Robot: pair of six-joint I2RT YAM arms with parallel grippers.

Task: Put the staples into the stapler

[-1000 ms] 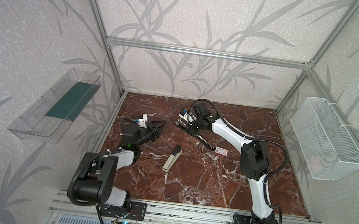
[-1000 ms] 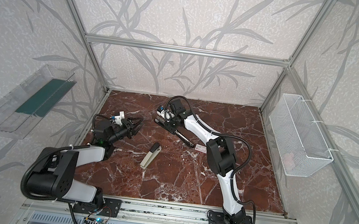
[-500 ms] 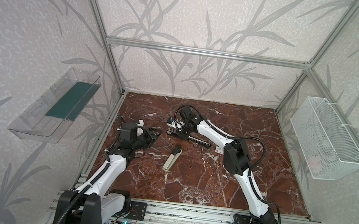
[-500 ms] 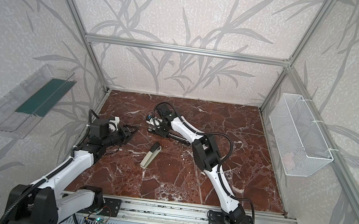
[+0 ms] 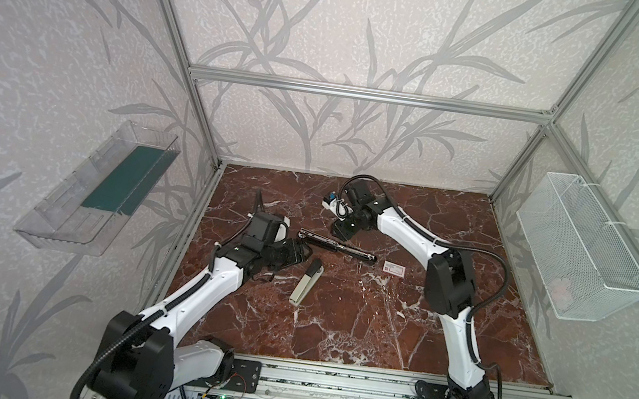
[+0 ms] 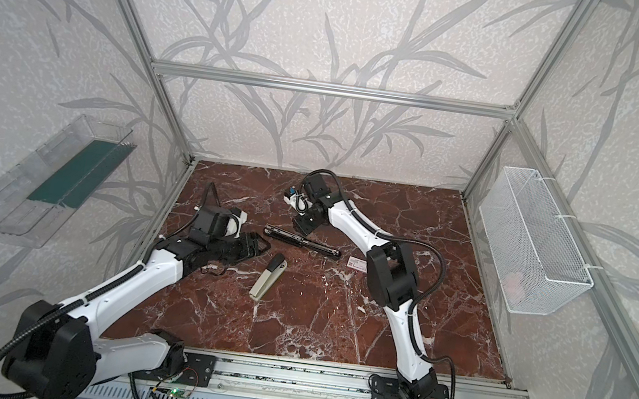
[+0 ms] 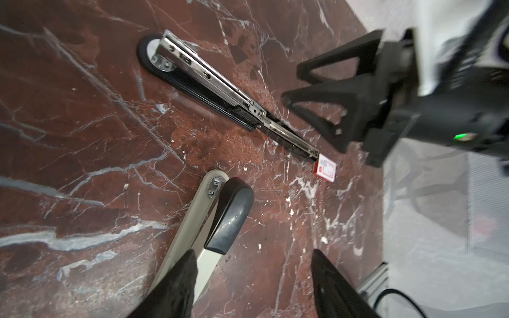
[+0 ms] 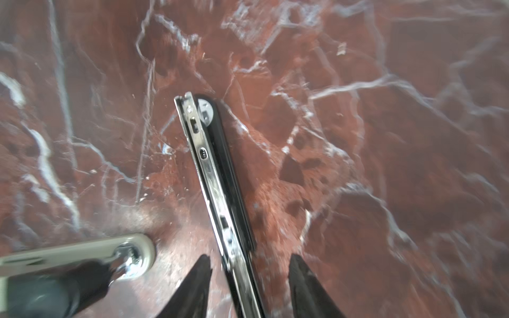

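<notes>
Marble tabletop (image 5: 333, 336) in both top views carries the black stapler (image 5: 336, 247), opened flat between the left gripper (image 5: 300, 250) and the right gripper (image 5: 342, 234), with a beige stapler (image 5: 307, 280) just beside it, a small box (image 5: 393, 268) at its end and open room in front. Left wrist view: the left jaws are spread and empty, one finger (image 7: 176, 283) hiding part of the beige stapler. Right wrist view, blurred: the right jaws stand apart astride the black stapler without touching it, its near end cut off.
</notes>
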